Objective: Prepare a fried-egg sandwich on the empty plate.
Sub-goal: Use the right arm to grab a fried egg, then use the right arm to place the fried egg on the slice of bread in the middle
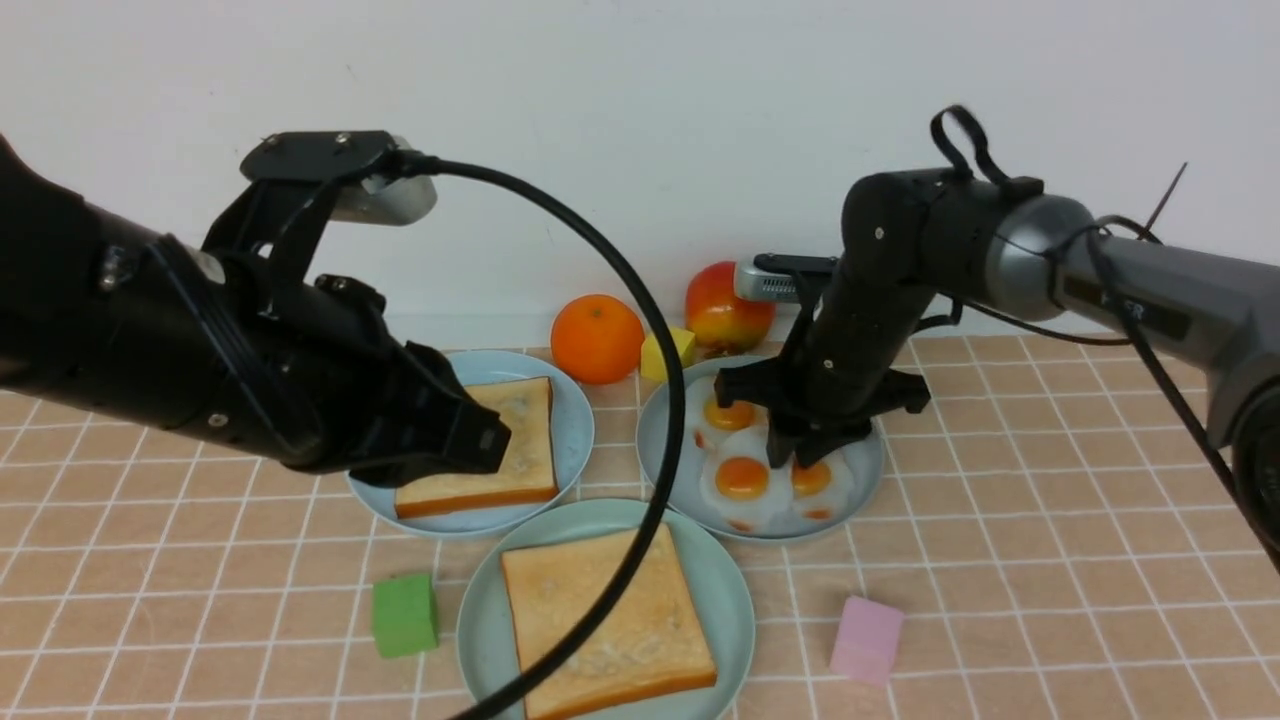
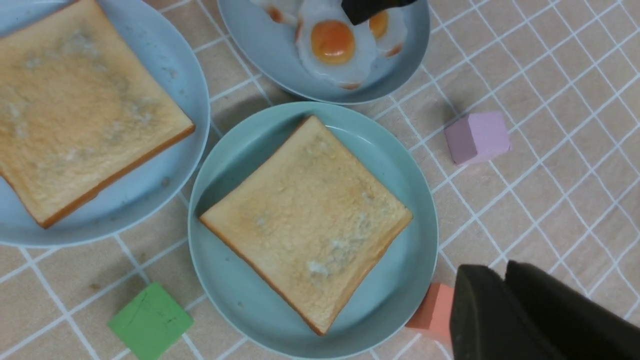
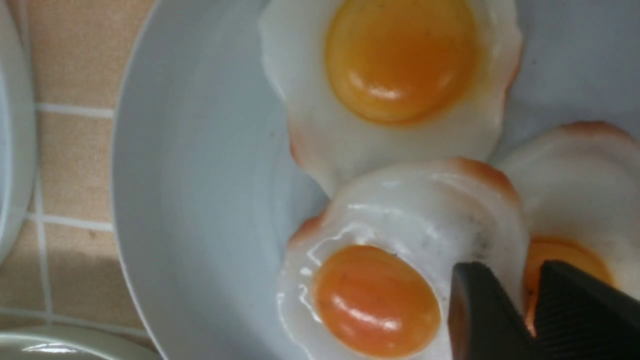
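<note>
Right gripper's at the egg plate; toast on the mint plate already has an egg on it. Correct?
No. The toast on the mint plate is bare. The front view shows all three eggs on the grey-blue plate, where the right gripper is.

Left end effector (image 1: pixel 492 441) closed, right end effector (image 1: pixel 787 459) pinched

Orange (image 1: pixel 597 338), apple (image 1: pixel 728 305), yellow block (image 1: pixel 667 353) at back; green cube (image 1: pixel 404 614), pink cube (image 1: pixel 866 639) nearer.

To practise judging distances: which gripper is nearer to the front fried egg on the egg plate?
Right. The right gripper is down at the fried egg's edge; the left gripper hangs raised near the toast on the left plate, apart from the egg.
</note>
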Robot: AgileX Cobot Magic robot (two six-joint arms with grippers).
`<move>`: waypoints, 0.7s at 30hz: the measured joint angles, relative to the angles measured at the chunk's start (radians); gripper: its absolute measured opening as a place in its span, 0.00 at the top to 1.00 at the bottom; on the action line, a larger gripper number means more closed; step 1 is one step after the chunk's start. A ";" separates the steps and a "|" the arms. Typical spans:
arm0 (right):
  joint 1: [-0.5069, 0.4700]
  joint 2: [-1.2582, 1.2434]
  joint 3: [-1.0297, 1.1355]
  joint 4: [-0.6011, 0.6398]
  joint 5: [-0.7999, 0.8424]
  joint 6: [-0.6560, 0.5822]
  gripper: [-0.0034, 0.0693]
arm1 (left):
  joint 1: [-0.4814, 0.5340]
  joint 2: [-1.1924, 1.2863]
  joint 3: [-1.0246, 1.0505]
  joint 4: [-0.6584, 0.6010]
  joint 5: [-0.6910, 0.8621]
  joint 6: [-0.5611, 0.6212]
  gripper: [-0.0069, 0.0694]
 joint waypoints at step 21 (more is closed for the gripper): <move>0.000 -0.202 0.003 -0.002 0.036 -0.135 0.89 | 0.000 0.000 0.000 0.002 0.042 -0.004 0.78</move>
